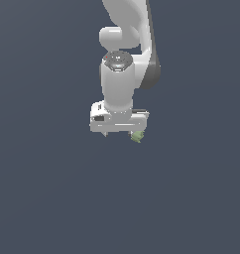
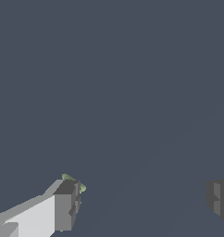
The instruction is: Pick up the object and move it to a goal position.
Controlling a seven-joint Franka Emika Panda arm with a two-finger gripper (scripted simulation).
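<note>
1. Fingers (image 2: 66, 206) in the wrist view stand wide apart, one at each side of the frame, with nothing between them.
2. The object (image 2: 76, 182), a pale green lump, peeks out just behind one fingertip, outside the gap; whether it touches that finger I cannot tell.
3. In the exterior view the gripper (image 1: 120, 133) hangs spread and unloaded, the object (image 1: 137, 136) at its corner toward the exterior view's right.
4. By my judgement nothing is grasped yet; centring, closing, lifting and carrying to the goal all remain. No goal marker shows.
</note>
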